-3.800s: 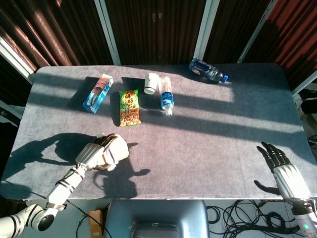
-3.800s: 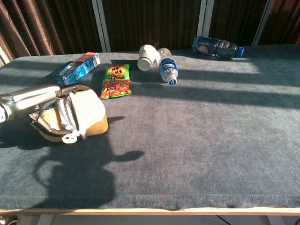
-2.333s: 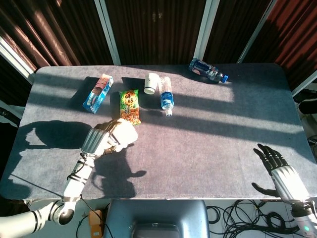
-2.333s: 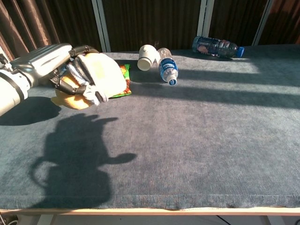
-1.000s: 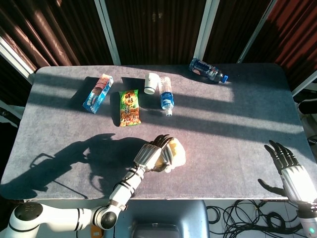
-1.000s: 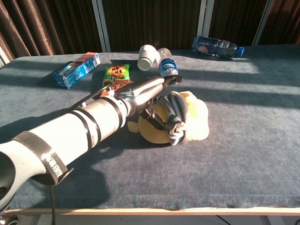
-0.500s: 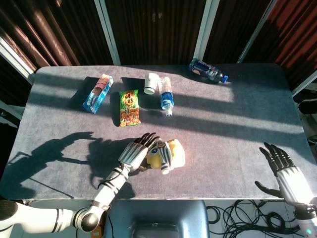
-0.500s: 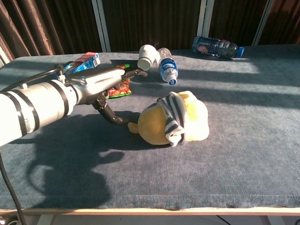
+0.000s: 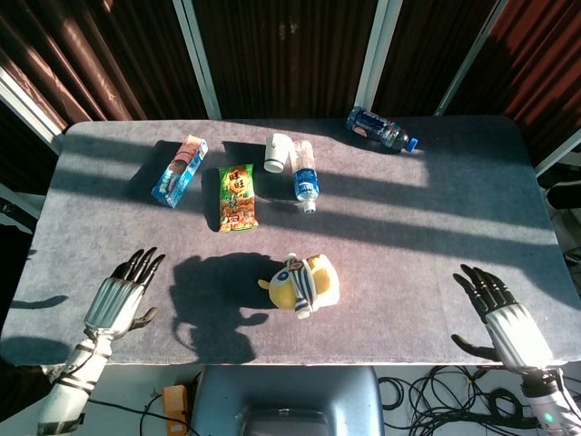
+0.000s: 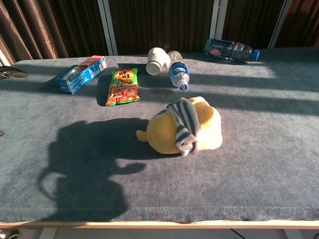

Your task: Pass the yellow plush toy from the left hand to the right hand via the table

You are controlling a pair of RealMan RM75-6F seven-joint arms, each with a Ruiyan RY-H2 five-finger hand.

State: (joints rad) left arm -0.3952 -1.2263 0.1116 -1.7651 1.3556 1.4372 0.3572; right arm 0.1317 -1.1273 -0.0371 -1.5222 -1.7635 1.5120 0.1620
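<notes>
The yellow plush toy (image 9: pixel 303 282) with a grey striped band lies on its own near the middle of the grey table (image 9: pixel 408 227); the chest view shows the plush toy (image 10: pixel 182 127) resting free. My left hand (image 9: pixel 120 301) hovers open with spread fingers at the table's front left, far from the toy. Only a fingertip of the left hand (image 10: pixel 12 72) shows at the chest view's left edge. My right hand (image 9: pixel 501 321) is open at the front right corner, palm down, well apart from the toy.
A blue snack box (image 9: pixel 179 171), a green snack bag (image 9: pixel 238 197), a white cup (image 9: pixel 277 152) and a water bottle (image 9: pixel 305 174) lie across the back left. A second bottle (image 9: pixel 381 129) lies at the back right. Dark curtains stand behind the table.
My left hand carried the toy from the left to the table's middle, let go of it, and drew back to the front left. The right hand barely shifted.
</notes>
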